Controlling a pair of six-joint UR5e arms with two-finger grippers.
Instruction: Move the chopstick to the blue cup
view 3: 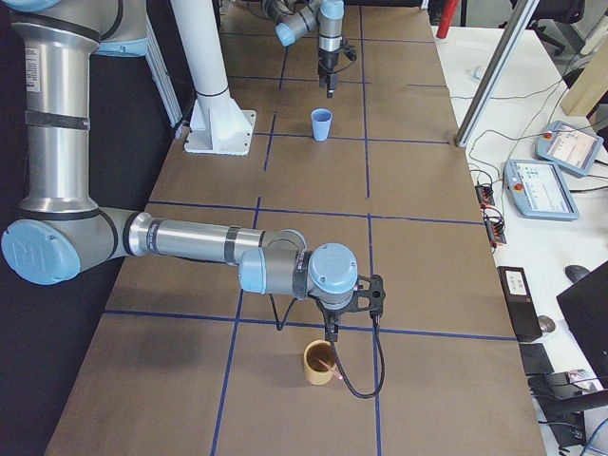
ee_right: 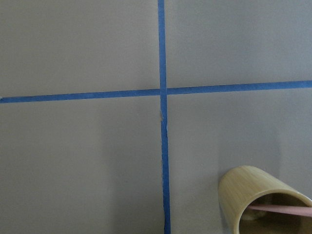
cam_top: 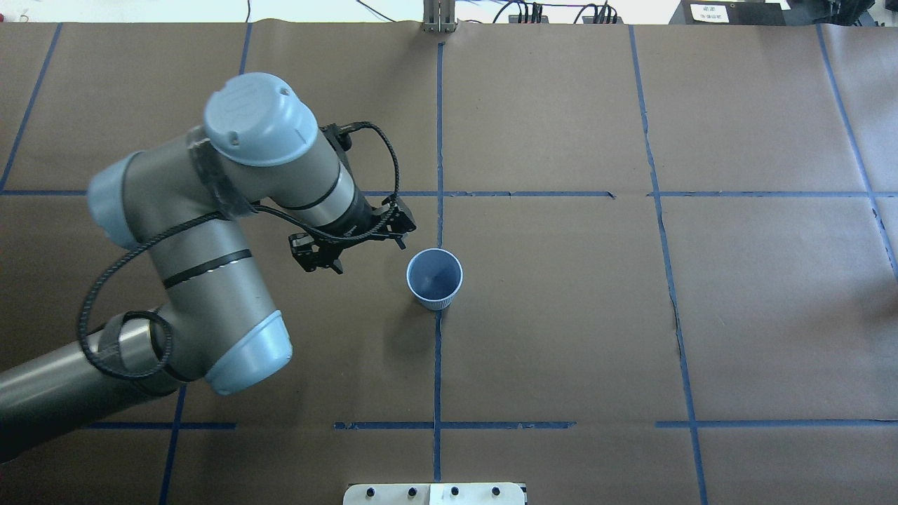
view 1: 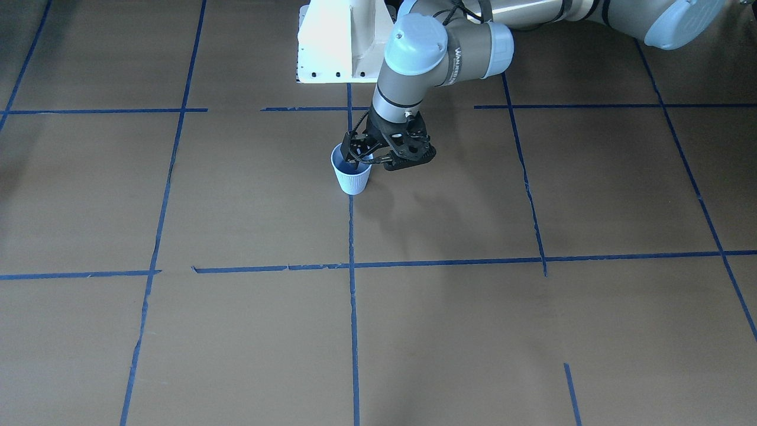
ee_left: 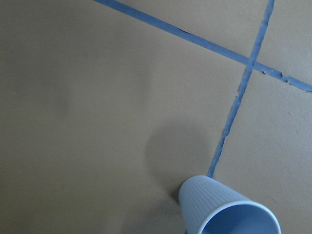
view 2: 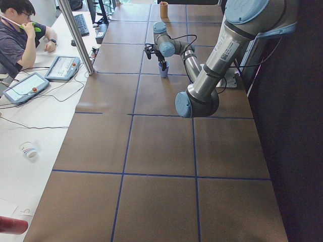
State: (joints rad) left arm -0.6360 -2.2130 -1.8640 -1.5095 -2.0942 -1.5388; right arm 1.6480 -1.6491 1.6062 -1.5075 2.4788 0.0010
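The blue cup [cam_top: 435,279] stands upright and empty near the table's centre line; it also shows in the front view [view 1: 352,174] and low in the left wrist view [ee_left: 224,214]. My left gripper [cam_top: 354,251] hangs just beside the cup, on its left in the overhead view, jaws apart and empty [view 1: 374,158]. A salmon-pink chopstick [ee_right: 282,208] lies inside a bamboo cup [ee_right: 253,195] at the table's right end [view 3: 318,361]. My right gripper [view 3: 332,328] hovers just above that bamboo cup; it is open.
The white robot base [view 1: 337,41] stands at the table's near edge behind the blue cup. Blue tape lines grid the brown table. A side desk with tablets [view 3: 546,185] and a seated person [view 2: 20,30] runs along the far edge.
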